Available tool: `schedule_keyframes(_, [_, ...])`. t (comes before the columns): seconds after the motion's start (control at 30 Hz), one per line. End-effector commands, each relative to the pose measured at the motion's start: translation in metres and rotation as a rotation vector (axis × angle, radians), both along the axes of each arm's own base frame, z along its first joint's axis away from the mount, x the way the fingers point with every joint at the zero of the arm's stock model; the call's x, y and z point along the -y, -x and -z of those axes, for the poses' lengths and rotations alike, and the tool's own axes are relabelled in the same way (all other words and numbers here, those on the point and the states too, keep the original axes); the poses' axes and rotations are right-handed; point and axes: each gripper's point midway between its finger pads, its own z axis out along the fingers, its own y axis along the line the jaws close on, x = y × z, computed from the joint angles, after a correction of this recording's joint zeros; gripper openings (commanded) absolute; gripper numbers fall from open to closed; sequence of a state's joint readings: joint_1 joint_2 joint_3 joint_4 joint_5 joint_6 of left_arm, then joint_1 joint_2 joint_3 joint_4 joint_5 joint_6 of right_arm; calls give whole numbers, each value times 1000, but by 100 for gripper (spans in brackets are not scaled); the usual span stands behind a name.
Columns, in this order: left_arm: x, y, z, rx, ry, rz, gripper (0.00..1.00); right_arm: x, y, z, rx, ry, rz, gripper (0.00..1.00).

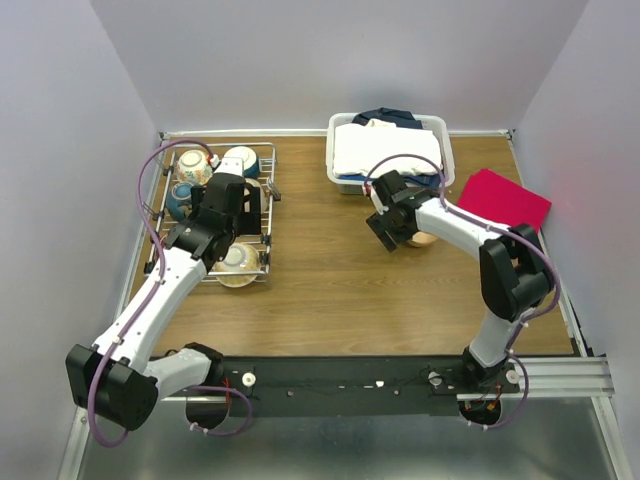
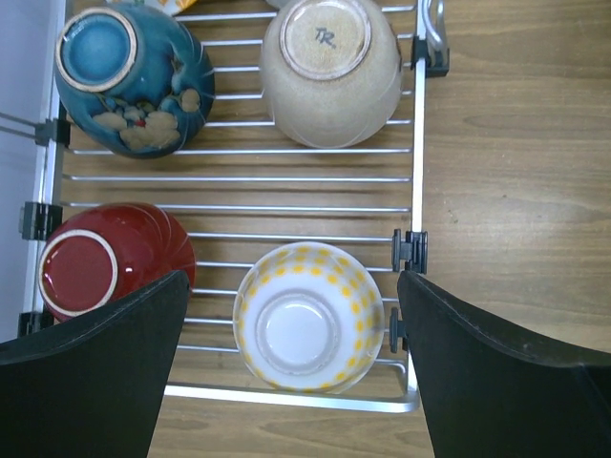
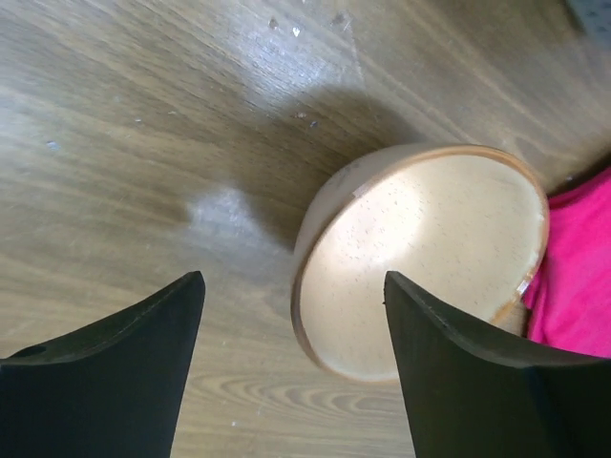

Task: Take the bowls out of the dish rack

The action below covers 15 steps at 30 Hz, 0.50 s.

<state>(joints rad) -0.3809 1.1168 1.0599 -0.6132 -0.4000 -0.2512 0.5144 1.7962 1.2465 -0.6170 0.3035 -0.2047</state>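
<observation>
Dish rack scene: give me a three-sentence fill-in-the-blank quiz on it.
In the left wrist view, the four bowls on the dish rack lie ____ down.
The open left hand hovers over a white bowl with ____ checks.
By the open right hand, a cream bowl sits on the table beside a cloth coloured ____.
Missing: upside; yellow; pink.

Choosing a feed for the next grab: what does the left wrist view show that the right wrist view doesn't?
Left wrist only: the dish rack holding four upside-down bowls: a blue glazed bowl, a beige speckled bowl, a red bowl and a yellow-checked bowl.
Right wrist only: a cream speckled bowl, its inside showing, beside a pink cloth.
Both: the wooden table and an open gripper, the left gripper and the right gripper respectively.
</observation>
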Motion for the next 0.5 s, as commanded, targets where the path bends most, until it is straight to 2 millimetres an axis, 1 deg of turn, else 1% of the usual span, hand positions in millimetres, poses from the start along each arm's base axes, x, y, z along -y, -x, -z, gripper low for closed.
schedule_keyframes(0.0, [-7,5,6,-62,-7,-69,99,-17,-1,-60,100,-156,18,89])
schedule_keyframes(0.07, [-9,10,13,-105,-12,-86,99,-24,-1,-77,139,-221,25,91])
schedule_keyframes(0.1, [-9,12,18,-124,-15,-93,99,-26,0,-93,179,-262,23,94])
schedule_keyframes(0.13, [-10,14,21,-139,-10,-108,99,-31,4,-96,182,-303,24,95])
schedule_keyframes(0.2, [-12,20,31,-188,-15,-126,99,-38,4,-110,228,-377,15,97])
schedule_keyframes(0.23, [-12,22,33,-202,-12,-134,99,-44,8,-121,244,-436,10,97])
schedule_keyframes(0.3, [-10,27,41,-232,7,-152,99,-49,13,-124,261,-492,-1,97])
schedule_keyframes(0.33, [-9,28,43,-239,20,-158,99,-53,18,-132,275,-538,-11,97])
schedule_keyframes(0.4, [-4,31,47,-256,60,-164,99,-55,23,-128,283,-568,-20,98])
schedule_keyframes(0.47, [0,33,52,-269,81,-166,99,-56,26,-133,300,-592,-34,98])
